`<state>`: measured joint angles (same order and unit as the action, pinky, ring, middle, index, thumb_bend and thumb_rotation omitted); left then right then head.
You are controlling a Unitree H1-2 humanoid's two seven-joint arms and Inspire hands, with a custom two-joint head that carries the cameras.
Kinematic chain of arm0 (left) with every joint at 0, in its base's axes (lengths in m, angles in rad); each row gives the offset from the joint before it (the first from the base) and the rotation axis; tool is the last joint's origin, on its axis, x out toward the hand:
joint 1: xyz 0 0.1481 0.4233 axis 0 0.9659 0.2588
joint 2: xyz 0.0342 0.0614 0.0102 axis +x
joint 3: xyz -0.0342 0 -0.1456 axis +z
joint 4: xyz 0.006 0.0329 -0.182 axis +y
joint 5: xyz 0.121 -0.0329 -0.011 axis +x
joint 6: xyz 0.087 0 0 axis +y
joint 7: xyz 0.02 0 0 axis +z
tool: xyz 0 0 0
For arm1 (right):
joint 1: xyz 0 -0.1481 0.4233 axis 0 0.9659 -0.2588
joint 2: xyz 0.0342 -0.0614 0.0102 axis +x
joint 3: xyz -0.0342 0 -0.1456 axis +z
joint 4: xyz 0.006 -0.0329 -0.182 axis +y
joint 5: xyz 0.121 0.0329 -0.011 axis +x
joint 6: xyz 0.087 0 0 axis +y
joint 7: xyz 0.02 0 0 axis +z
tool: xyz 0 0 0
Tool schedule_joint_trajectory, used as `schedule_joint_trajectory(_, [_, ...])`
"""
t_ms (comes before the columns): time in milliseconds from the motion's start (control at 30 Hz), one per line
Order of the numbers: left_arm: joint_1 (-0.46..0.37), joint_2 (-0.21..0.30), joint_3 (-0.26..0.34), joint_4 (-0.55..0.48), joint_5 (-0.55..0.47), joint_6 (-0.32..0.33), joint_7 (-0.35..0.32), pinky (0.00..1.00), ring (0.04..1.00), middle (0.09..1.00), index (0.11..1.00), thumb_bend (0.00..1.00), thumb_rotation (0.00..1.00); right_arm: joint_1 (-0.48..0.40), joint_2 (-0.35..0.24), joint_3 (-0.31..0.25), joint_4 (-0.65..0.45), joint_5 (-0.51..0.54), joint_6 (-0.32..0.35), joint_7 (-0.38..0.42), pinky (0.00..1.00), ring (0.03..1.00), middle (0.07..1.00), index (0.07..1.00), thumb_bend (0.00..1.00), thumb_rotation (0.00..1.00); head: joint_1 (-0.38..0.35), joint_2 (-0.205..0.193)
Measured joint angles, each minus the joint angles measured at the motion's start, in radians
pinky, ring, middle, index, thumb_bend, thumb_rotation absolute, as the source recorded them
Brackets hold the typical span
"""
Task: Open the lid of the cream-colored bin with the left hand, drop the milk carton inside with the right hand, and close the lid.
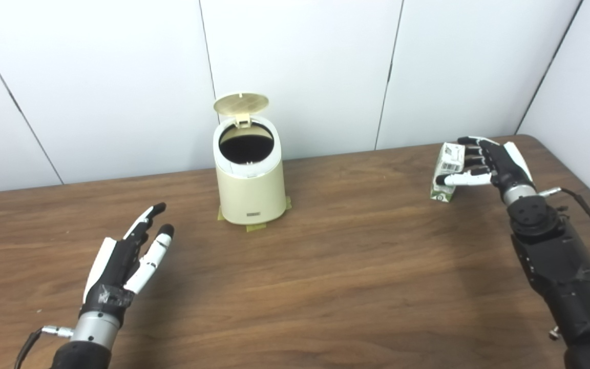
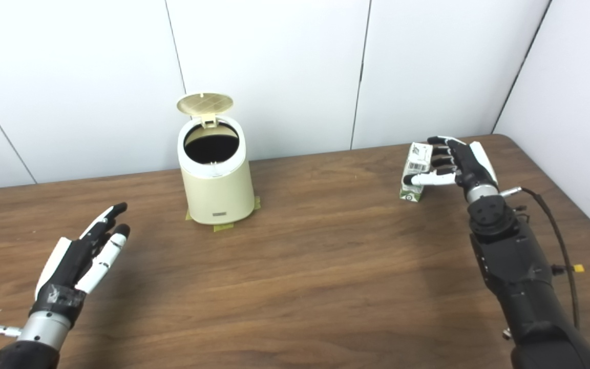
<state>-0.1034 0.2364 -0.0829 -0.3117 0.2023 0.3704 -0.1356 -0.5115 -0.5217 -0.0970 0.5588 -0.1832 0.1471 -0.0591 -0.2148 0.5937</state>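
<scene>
The right hand is wrapped around the carton, fingers across its far face and thumb along the near side, and it is still closing on the carton, which stands upright on the worktop well to the right of the bin. Whether the carton's base has left the wood I cannot tell. The bin's lid stands up at the back, hinged open, and the dark mouth shows clear. The left hand hovers low to the left of the bin and nearer the robot, fingers spread and straight, holding nothing

The carton looks small and light, thin card that would dent under a hard squeeze, with a smooth printed skin that may slip. A grip across the two broad faces, about mid-height as the hand has it, seems the right hold. The bin looks like light plastic, taped down at its base, so a knock from the carton should not shift it much
</scene>
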Motion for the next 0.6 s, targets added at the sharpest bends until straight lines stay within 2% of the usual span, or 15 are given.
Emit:
schedule_joint_trajectory(167, [0.01, 0.0, -0.01, 0.001, 0.011, -0.005, 0.0, 0.95, 0.973, 0.97, 0.936, 0.39, 0.7, 0.003, 0.01, 0.004, 0.009, 0.001, -0.02, -0.001, 0.57, 0.665, 0.708, 0.75, 0.91, 0.21, 0.002, 0.003])
schedule_joint_trajectory(333, [0.01, 0.001, -0.017, 0.005, 0.031, -0.024, 0.0, 0.95, 0.969, 0.972, 0.937, 0.43, 0.65, 0.005, 0.01, 0.013, 0.011, -0.007, -0.061, -0.005, 0.48, 0.561, 0.629, 0.697, 0.8, 0.31, -0.002, 0.002])
schedule_joint_trajectory(400, [0.01, 0.001, -0.018, 0.005, 0.032, -0.024, -0.003, 0.95, 0.961, 0.965, 0.939, 0.43, 0.63, 0.006, 0.011, 0.015, 0.012, -0.018, -0.069, -0.018, 0.46, 0.549, 0.62, 0.67, 0.75, 0.3, -0.003, 0.002])
schedule_joint_trajectory(533, [0.01, 0.001, -0.017, 0.006, 0.032, -0.024, -0.014, 0.94, 0.957, 0.96, 0.946, 0.42, 0.61, 0.011, 0.017, 0.004, 0.021, -0.015, -0.099, -0.035, 0.45, 0.504, 0.566, 0.612, 0.72, 0.21, -0.002, -0.002])
schedule_joint_trajectory(567, [0.01, 0.002, -0.017, 0.007, 0.032, -0.025, -0.018, 0.95, 0.961, 0.963, 0.943, 0.42, 0.61, 0.012, 0.019, 0.0, 0.03, -0.012, -0.117, -0.04, 0.43, 0.485, 0.546, 0.541, 0.6, 0.17, 0.0, 0.0])
schedule_joint_trajectory(600, [0.01, 0.003, -0.017, 0.008, 0.033, -0.026, -0.019, 0.95, 0.963, 0.964, 0.941, 0.42, 0.61, 0.013, 0.021, 0.0, 0.037, -0.009, -0.125, -0.045, 0.43, 0.478, 0.538, 0.517, 0.56, 0.16, 0.0, 0.0])
